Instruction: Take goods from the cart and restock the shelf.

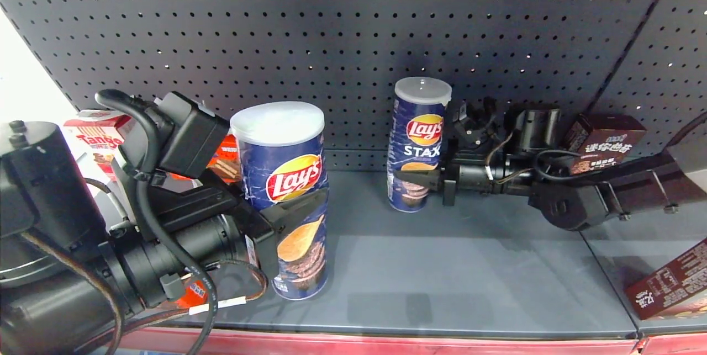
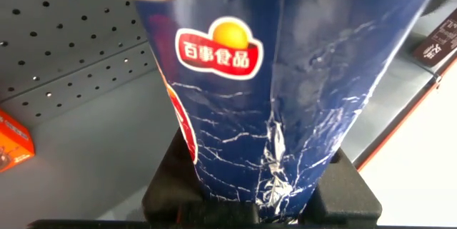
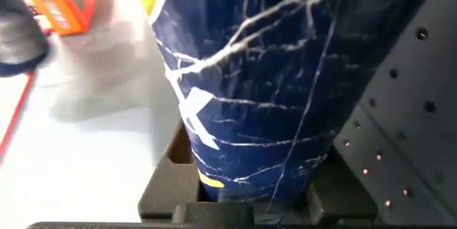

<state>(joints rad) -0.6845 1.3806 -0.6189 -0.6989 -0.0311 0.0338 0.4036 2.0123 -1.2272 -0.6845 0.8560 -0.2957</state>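
On the grey shelf (image 1: 442, 277), the near chip can (image 1: 284, 195) is upright by the front edge, clamped at mid-height in the left pincer (image 1: 293, 211). The far chip can (image 1: 417, 145) is upright close to the pegboard wall (image 1: 353, 29), gripped by the right pincer (image 1: 420, 178). A brown box (image 1: 605, 142) sits behind the right arm.

Near chip can (image 1: 287, 200) navy w/ white crackle veins, far chip can (image 1: 418, 145) same, lids (image 1: 277, 121) translucent white, pegboard (image 1: 353, 24) dk grey, dotted holes, shelf (image 1: 442, 272) grey, box (image 1: 605, 142) brown.
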